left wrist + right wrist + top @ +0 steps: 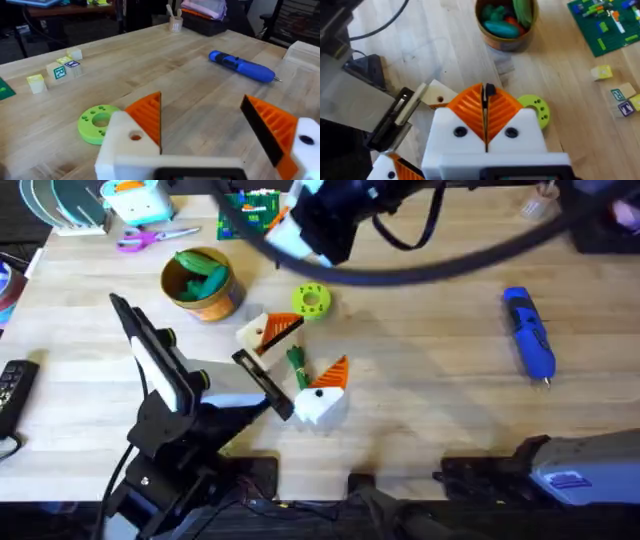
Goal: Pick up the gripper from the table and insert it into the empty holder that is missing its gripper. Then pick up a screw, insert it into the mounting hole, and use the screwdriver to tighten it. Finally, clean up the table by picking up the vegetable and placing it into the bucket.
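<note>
**Vegetable between open left fingers**

Vegetable [297,365] lies flat on tabletop [430,400], just below the lime disc [311,300] in overhead. Left gripper [305,352] straddles it, fingers spread wide, gripping nothing. Left wrist view adds the holder [125,147] beside the disc, orange wedge seated, hole visible. Right gripper [485,100], fingers pressed together, hangs above the disc. Bucket [200,280] is left of the disc, screwdriver [528,332] well right.
</note>
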Available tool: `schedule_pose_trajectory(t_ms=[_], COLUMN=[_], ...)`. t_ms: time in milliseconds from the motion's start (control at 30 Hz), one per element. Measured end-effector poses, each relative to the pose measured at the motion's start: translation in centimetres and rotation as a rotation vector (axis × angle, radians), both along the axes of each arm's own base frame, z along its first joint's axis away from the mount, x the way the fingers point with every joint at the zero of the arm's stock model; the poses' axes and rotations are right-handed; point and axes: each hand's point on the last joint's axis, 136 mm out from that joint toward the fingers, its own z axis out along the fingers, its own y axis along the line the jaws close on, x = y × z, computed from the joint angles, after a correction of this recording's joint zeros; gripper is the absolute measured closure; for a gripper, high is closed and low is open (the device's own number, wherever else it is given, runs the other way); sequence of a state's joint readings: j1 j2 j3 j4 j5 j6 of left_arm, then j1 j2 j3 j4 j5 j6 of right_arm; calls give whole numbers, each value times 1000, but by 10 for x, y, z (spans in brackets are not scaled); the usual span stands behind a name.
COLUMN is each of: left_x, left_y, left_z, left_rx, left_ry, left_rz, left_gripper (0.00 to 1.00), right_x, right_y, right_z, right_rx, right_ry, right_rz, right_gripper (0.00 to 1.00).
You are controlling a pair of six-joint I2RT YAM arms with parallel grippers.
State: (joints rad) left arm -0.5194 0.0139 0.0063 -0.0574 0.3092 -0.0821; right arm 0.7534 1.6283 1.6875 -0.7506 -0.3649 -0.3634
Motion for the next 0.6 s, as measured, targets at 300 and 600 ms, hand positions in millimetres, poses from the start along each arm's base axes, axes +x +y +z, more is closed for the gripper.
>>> schedule_pose_trajectory(t_ms=[300, 600], left_x=[0, 0], left_y=[0, 0], left_z=[0, 0], left_rx=[11, -30], left_ry=[-11, 33], left_rz=[-1, 2], left_gripper=[9, 9], right_x=[-43, -49], right_y=[30, 34], right_z=[-6, -38], right_rx=[-3, -17], right_ry=[14, 77], right_rz=[118, 100], right_gripper=[995, 995])
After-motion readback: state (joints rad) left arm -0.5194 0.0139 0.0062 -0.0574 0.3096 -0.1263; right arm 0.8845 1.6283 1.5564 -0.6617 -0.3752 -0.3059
